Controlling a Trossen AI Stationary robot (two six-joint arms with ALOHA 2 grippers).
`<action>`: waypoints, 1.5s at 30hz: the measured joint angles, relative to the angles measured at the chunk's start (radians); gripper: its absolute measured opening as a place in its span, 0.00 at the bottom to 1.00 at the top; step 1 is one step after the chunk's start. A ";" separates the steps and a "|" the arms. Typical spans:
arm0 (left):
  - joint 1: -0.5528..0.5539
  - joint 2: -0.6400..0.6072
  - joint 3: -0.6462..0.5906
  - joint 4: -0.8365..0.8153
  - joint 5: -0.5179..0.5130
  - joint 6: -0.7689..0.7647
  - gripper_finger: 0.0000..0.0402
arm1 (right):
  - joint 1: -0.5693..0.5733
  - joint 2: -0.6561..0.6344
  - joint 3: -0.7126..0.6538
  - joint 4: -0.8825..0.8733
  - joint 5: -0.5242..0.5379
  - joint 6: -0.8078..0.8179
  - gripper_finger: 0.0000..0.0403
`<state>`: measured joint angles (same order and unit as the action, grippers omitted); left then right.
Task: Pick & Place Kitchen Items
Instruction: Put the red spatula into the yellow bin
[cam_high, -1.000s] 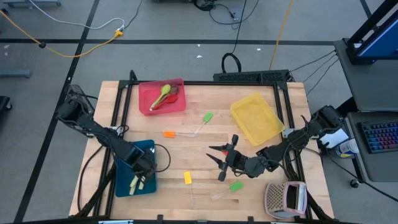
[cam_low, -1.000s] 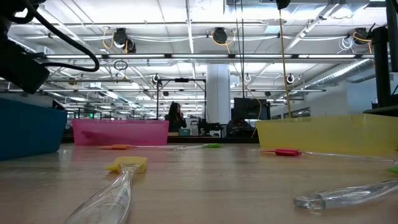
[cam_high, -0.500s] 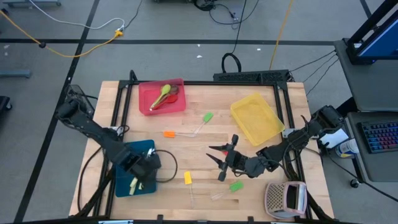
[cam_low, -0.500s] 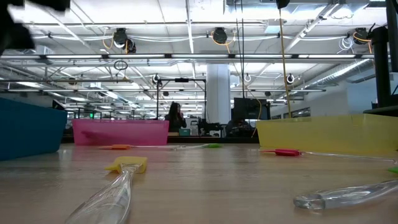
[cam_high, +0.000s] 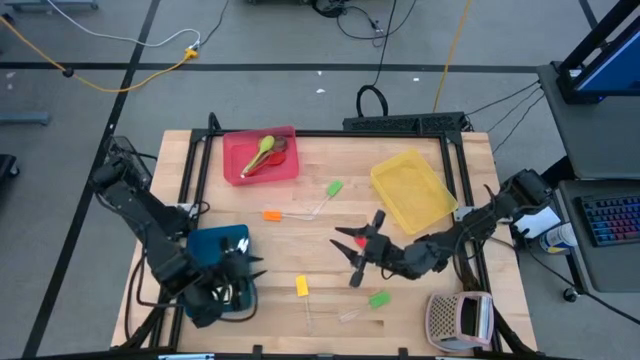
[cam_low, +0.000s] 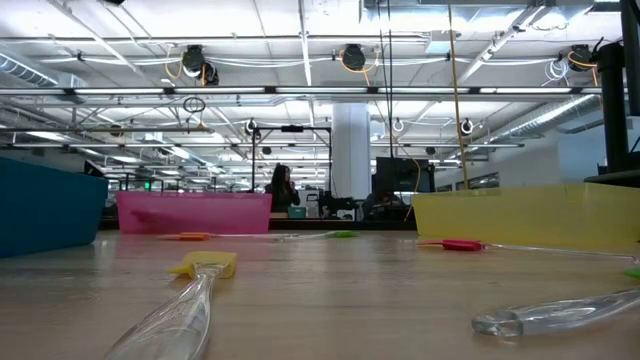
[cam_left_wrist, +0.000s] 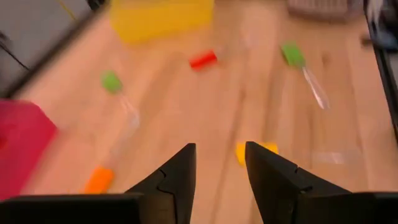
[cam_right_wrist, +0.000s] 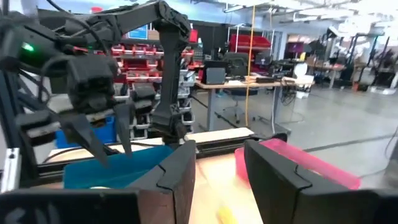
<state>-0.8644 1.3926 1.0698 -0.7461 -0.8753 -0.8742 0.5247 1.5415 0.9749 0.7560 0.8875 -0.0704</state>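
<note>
My left hand (cam_high: 248, 268) hangs over the near edge of the blue tray (cam_high: 205, 247) at the left of the bench (cam_high: 320, 215), its two fingers (cam_left_wrist: 177, 180) parted with nothing between them. Inside that tray the arm hides the contents from above, so I cannot tell what lies there. Behind it the red tray (cam_high: 259, 156) holds a green spoon (cam_high: 262, 151) and a darker spoon beside it. On the bare wood toward the middle lie an orange-headed spatula (cam_high: 272, 215), a green-headed spatula (cam_high: 333, 188) just behind it, and a yellow-headed spatula (cam_high: 302, 286) nearer the front, with its clear handle pointing to the front edge. My right hand (cam_high: 345, 250) sits high over the middle of the bench, fingers (cam_right_wrist: 177, 180) apart and holding nothing, with a red-headed spatula (cam_high: 359, 241) close by it. Another green-headed spatula (cam_high: 379, 299) lies in front of that arm. The yellow tray (cam_high: 412, 189) stands behind it at the right, and the perforated box (cam_high: 460, 319) is at the front right corner
</note>
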 joint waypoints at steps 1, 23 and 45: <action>-0.007 0.000 0.000 0.013 -0.045 -0.003 0.36 | -0.004 0.000 0.000 0.015 0.000 -0.028 0.32; -0.006 0.219 -0.155 0.350 -0.142 -0.024 0.36 | -0.105 0.001 0.000 -0.377 -0.002 0.123 0.44; 0.068 0.222 -0.154 0.385 -0.131 0.020 0.36 | -0.288 0.036 -0.001 -1.376 -0.526 0.871 0.51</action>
<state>-0.7960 1.6150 0.9154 -0.3611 -1.0058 -0.8546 0.2366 1.5771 0.9734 -0.6200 0.3618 0.8001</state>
